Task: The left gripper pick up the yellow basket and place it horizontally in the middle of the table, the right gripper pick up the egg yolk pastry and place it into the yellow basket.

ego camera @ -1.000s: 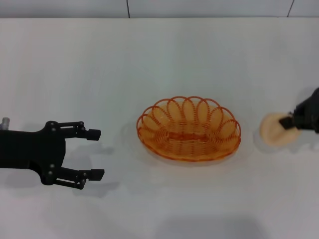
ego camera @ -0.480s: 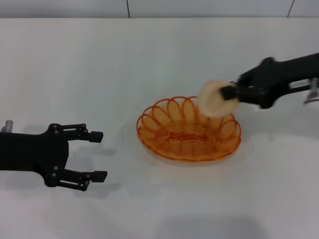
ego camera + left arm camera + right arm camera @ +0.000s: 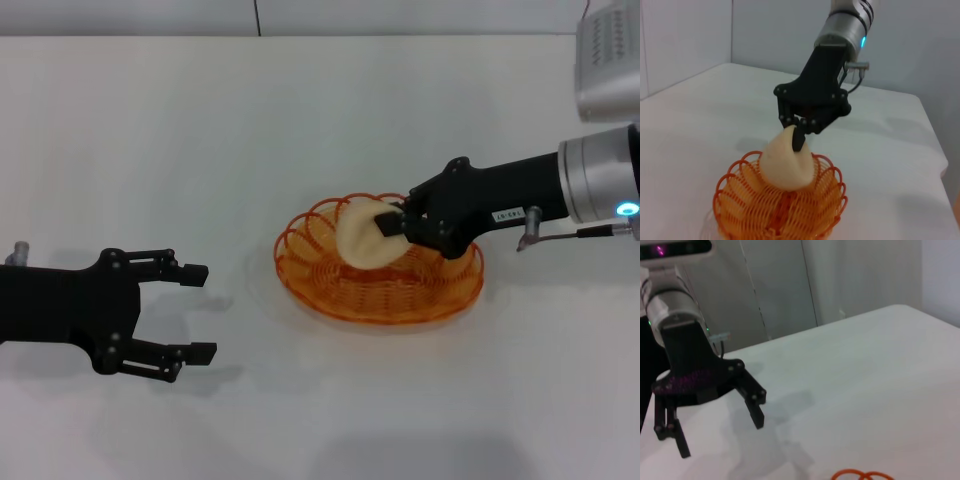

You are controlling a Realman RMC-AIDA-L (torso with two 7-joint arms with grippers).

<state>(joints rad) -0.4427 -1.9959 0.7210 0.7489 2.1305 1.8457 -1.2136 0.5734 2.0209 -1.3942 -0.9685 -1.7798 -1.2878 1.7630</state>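
The yellow basket (image 3: 380, 280) lies flat in the middle of the white table; it also shows in the left wrist view (image 3: 780, 205). My right gripper (image 3: 390, 222), with a white label, is shut on the egg yolk pastry (image 3: 358, 235) and holds it over the basket's left half, inside the rim. The left wrist view shows the pastry (image 3: 785, 162) hanging from the right gripper (image 3: 799, 135) well above the basket's bottom. My left gripper (image 3: 195, 311) is open and empty, low over the table to the left of the basket; it also shows in the right wrist view (image 3: 720, 432).
The table's far edge (image 3: 300, 36) meets a grey wall at the back. A sliver of the basket's rim (image 3: 862, 475) shows in the right wrist view.
My right gripper has lifted the pastry from the table at the right, carried it left over the basket's rim, and still holds it up over the basket. The left gripper has barely moved.
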